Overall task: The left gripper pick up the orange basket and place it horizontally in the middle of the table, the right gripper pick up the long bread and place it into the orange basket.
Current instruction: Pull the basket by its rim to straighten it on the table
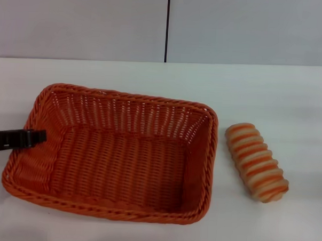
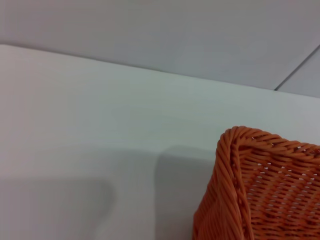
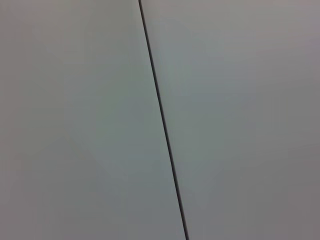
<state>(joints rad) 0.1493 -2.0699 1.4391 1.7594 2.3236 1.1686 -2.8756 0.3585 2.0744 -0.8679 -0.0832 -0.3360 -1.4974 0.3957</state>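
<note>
The orange basket (image 1: 117, 153) sits on the table (image 1: 152, 77) left of centre, its long side running across the head view, and the left gripper (image 1: 34, 137) reaches in from the left edge with its black tip at the basket's left rim, over the inner wall. Whether that tip clamps the rim or merely lies against it cannot be told. The long bread (image 1: 257, 162) lies just beside the basket's right end, apart from it and angled. Bare white tabletop stretches behind both, up to the grey wall (image 1: 80, 21). The right gripper is out of sight.
</note>
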